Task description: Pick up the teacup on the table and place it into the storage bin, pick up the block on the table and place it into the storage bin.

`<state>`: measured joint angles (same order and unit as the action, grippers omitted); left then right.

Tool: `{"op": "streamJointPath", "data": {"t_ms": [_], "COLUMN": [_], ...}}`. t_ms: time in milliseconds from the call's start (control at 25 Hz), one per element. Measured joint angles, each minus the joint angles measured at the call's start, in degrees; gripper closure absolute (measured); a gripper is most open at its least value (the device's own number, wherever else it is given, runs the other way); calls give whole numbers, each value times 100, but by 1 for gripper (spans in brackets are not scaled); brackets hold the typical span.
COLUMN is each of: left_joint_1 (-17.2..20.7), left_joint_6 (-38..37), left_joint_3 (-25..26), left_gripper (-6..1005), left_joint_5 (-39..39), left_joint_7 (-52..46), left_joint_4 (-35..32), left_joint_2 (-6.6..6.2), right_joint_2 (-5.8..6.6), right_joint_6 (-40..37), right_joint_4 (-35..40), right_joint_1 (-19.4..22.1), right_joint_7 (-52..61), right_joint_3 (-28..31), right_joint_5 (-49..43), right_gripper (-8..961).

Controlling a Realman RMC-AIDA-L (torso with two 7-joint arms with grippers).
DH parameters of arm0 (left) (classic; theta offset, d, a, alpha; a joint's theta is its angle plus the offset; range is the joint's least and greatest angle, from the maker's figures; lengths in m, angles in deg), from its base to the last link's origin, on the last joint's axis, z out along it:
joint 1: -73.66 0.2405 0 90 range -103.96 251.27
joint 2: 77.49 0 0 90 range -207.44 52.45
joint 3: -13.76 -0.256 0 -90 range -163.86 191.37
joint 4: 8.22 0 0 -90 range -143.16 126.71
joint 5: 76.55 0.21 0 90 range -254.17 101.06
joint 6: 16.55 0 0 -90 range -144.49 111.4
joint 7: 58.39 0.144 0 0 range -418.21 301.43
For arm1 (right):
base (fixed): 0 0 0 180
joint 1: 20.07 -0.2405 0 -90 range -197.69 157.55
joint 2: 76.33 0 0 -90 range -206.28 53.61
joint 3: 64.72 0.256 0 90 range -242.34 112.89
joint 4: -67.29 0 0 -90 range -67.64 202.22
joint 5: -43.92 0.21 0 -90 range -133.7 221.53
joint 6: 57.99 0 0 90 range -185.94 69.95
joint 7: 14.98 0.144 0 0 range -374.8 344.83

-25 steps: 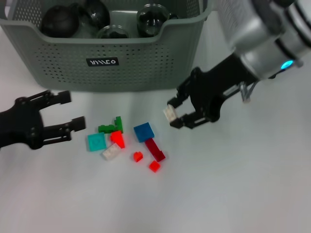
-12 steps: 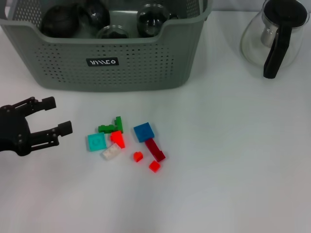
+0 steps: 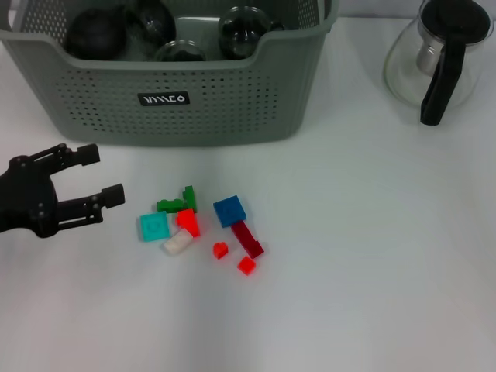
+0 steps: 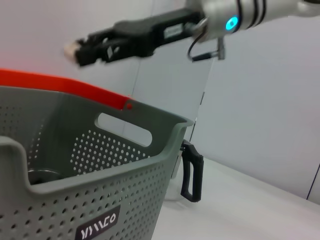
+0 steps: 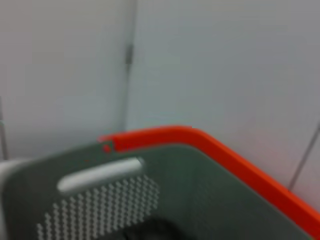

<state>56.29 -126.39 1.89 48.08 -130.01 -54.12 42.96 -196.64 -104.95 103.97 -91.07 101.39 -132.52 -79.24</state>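
Observation:
The grey-green storage bin (image 3: 232,93) stands at the back, with dark round teacups (image 3: 94,32) inside it; no teacup shows on the table. Loose blocks lie in front of the bin: teal (image 3: 153,226), blue (image 3: 229,210), green (image 3: 178,203), red (image 3: 187,222), white (image 3: 177,242) and dark red (image 3: 248,239). My left gripper (image 3: 102,172) hovers open, left of the blocks and touching none. My right gripper (image 4: 82,47), out of the head view, shows in the left wrist view high above the bin (image 4: 125,185), shut on a small white block (image 4: 71,48).
A glass teapot (image 3: 442,62) with a black handle stands at the back right, beside the bin. Two small red blocks (image 3: 246,266) lie nearest the front. The right wrist view shows the bin's inner wall (image 5: 100,200) from above, with an orange edge behind it.
My right arm lifted the white block up out of the head view, uncovering the teapot. My left gripper drew back left, then came a little toward the blocks again.

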Motion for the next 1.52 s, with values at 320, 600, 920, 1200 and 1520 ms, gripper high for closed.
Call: {"op": "streamJointPath", "data": {"t_ms": [320, 600, 920, 1200, 1520], "left_joint_1": [-81, -107, -108, -108, -131], "left_joint_6": [49, 46, 31, 34, 55], "left_joint_3": [0, 8, 32, 23, 17], "left_gripper": [137, 137, 137, 137, 137], "left_joint_5": [1, 0, -3, -2, 0], "left_joint_7": [-3, -5, -4, 27, 34], "left_joint_4": [2, 1, -8, -34, -35], "left_joint_2": [-35, -64, -82, -93, -102], "right_joint_2": [-20, -14, 59, 142, 11], "right_joint_6": [436, 452, -1375, -3315, -4868], "right_joint_4": [-305, -164, 1522, 2806, 3583], "right_joint_1": [-26, 12, 1045, 2011, 2371], "right_joint_7": [38, 40, -756, -696, 66], "right_joint_3": [-449, -407, -356, -166, -446], "right_joint_5": [-77, -66, 834, 802, -404], "right_gripper": [406, 266, 144, 158, 159]}}
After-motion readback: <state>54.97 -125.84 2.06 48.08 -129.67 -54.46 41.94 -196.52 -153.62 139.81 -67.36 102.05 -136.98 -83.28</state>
